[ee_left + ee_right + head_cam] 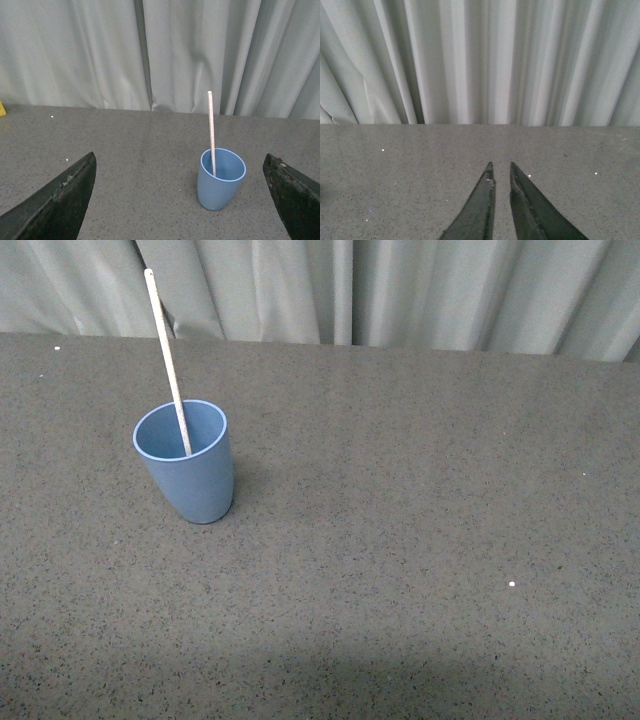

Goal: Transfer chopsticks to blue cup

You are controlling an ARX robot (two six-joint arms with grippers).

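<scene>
The blue cup [187, 462] stands upright on the grey table at the left of the front view. The cream-white chopstick [166, 360] stands in it, leaning against the rim, its top pointing up and to the left. Neither arm shows in the front view. In the left wrist view the cup [219, 180] with the chopstick [211, 130] stands on the table beyond my left gripper [182, 162], which is wide open and empty. In the right wrist view my right gripper [500, 165] is slightly open and empty, over bare table.
A grey-white curtain [400, 290] hangs along the table's far edge. A small yellow thing [2, 108] shows at the edge of the left wrist view. A few white specks [512, 584] lie on the table.
</scene>
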